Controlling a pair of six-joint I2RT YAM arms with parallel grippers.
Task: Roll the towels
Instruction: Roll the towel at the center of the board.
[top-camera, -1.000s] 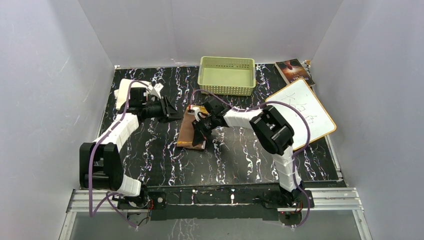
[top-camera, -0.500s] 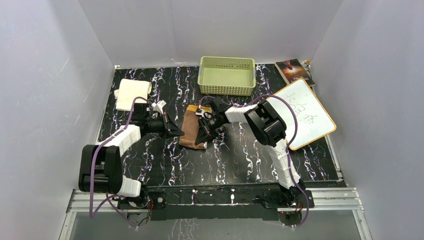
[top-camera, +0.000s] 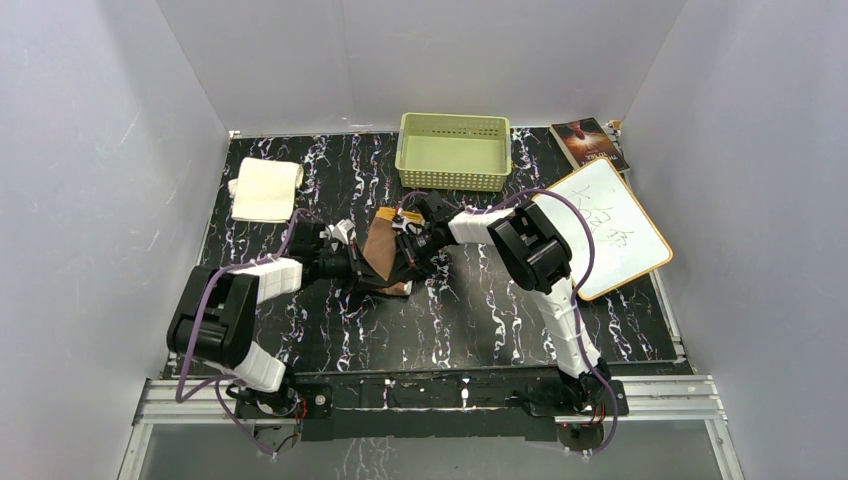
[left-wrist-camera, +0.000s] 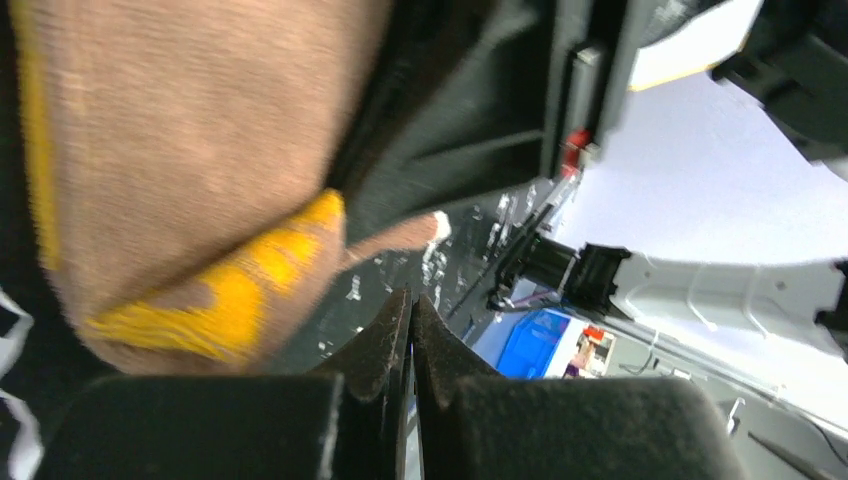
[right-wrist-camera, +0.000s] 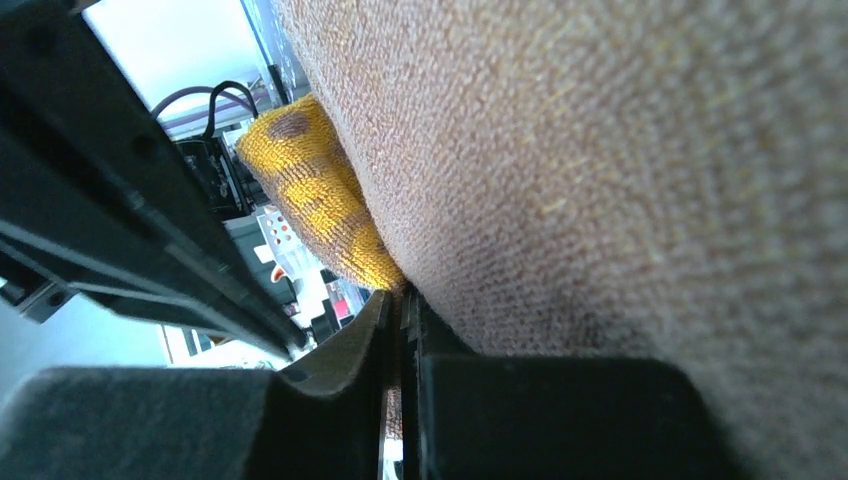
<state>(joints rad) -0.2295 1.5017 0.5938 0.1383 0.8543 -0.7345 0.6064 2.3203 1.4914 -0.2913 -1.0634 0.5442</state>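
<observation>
The brown towel (top-camera: 381, 250) lies near the middle of the table (top-camera: 480, 310), just on the near side of the basket (top-camera: 452, 180). Its yellow hem shows at the far end, and the cloth looks bunched rather than flat. Both arms reach in to it, one from each side.

The left gripper (left-wrist-camera: 410, 308) is at the towel's near left edge. In the left wrist view its two fingers are pressed together with only a thin slit between them. The towel hangs to the upper left of the tips, not between them, so this pincer is closed on nothing.

The right gripper (right-wrist-camera: 400, 300) is on the towel's right edge. In its wrist view the fingers are also pressed together. The brown cloth fills the space above them and the yellow hem runs down to the tips, so this pincer seems to pinch the towel there.

The cream towel (top-camera: 265, 190) lies at the far left of the table, well apart from both grippers.

A book (top-camera: 590, 142) sits in the far right corner. A white board (top-camera: 600, 215) lies just on its near side.
</observation>
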